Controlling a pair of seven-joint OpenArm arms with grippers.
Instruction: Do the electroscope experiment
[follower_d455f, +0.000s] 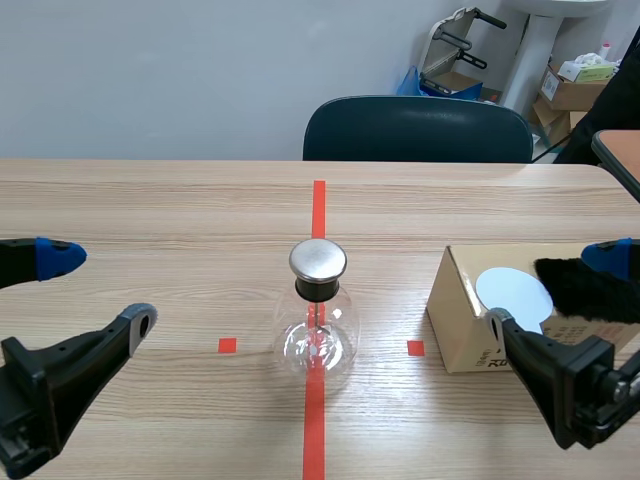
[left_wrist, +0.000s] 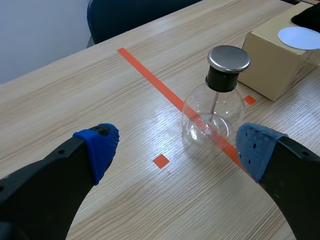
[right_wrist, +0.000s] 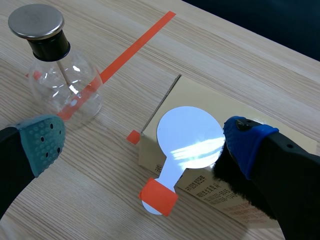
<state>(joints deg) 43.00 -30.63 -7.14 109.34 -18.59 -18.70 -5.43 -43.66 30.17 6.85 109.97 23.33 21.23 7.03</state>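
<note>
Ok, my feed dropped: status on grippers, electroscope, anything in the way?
Left gripper, right gripper: fingers open, empty. Electroscope upright on centre tape. White disc paddle and black fur on cardboard box by right gripper. Nothing blocking.

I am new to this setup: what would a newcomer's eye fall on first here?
A round glass flask with a shiny metal cap stands in the middle, on the orange-red tape line. To its right, a cardboard box carries a pale round paddle and a black furry piece.
</note>
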